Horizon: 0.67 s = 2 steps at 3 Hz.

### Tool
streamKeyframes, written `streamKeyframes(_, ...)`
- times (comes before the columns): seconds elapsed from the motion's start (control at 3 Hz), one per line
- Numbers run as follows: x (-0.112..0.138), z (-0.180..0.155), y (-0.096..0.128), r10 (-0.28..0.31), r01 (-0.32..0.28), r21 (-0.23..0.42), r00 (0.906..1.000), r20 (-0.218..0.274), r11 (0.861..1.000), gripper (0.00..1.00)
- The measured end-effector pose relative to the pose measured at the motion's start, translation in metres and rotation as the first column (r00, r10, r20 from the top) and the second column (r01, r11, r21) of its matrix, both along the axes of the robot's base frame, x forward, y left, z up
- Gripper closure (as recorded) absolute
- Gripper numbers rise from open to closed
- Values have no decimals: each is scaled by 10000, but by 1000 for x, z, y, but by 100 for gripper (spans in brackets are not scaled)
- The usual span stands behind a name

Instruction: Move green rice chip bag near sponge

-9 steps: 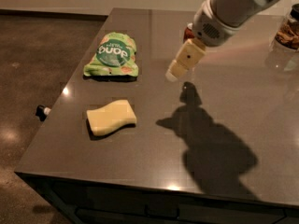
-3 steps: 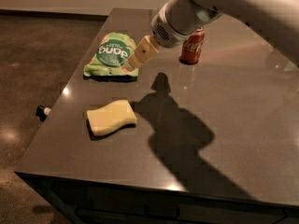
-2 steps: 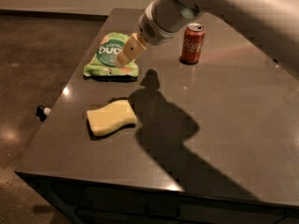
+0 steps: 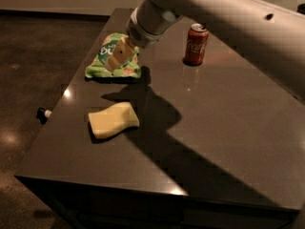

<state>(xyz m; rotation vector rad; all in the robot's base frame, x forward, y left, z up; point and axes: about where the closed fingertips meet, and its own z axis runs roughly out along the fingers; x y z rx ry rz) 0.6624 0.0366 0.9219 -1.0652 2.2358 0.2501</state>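
Note:
The green rice chip bag [image 4: 101, 61] lies flat near the table's far left edge. It is light green with a dark round logo, and the gripper partly covers it. The pale yellow sponge [image 4: 113, 120] lies nearer the front left, a short way in front of the bag. My gripper [image 4: 116, 58] hangs from the pale arm that reaches in from the upper right. Its tan fingers sit right over the middle of the bag.
A red soda can [image 4: 196, 44] stands upright to the right of the bag. The dark table [image 4: 219, 128] has its left edge close to the bag and sponge. A small dark object [image 4: 43, 113] lies on the floor at left. The arm's shadow crosses the table's middle.
My arm has swung left across the table, from beside the can to over the bag. The bag, sponge and can have not moved.

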Motion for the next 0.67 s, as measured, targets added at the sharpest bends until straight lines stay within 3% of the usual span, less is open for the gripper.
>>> streamKeyframes(0.67, 21, -36, 17, -114, 82, -498, 9979, -645, 9987, 0)
